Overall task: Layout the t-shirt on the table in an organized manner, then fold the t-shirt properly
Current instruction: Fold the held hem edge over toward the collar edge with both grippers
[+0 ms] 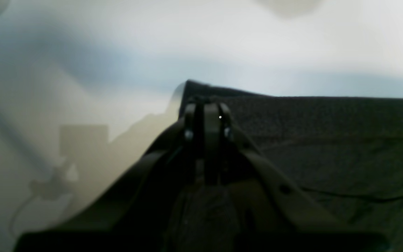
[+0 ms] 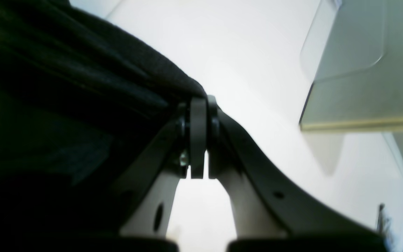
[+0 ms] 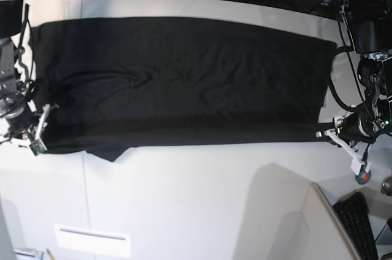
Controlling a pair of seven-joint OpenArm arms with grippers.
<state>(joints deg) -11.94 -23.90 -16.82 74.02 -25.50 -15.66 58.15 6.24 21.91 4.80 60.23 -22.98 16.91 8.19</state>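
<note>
Left wrist view: left gripper (image 1: 206, 112) pinched tight on a corner of the black t-shirt (image 1: 327, 147). Cloth spread off to the right, with blurry white table (image 1: 82, 157) below. Could slip out if pulled too hard, since only a small bit of edge sits between the jaws. No words or labels to read here.

Right wrist view: right gripper (image 2: 198, 105) pressed together on another edge of the t-shirt (image 2: 65, 87), which hangs dark over the left side. Bright white table (image 2: 240, 70) behind, and a grey panel (image 2: 362, 70) at the upper right. Might let go of the cloth if tugged sideways, because the hold is right at the hem. No writing seen.

Base view: t-shirt (image 3: 177, 82) lying long and mostly flat across the far half of the table (image 3: 196, 199), held at both near corners, by the left gripper (image 3: 323, 132) on this picture's right and the right gripper (image 3: 41, 115) on its left. A few wrinkles near the middle, and a small flap poking out at the near edge on the left. Could end up crooked if one arm pulls more than the other. Could keep the wrinkles inside a fold if not smoothed first. Print not showing, probably face down. No brand or words readable anywhere.
</note>
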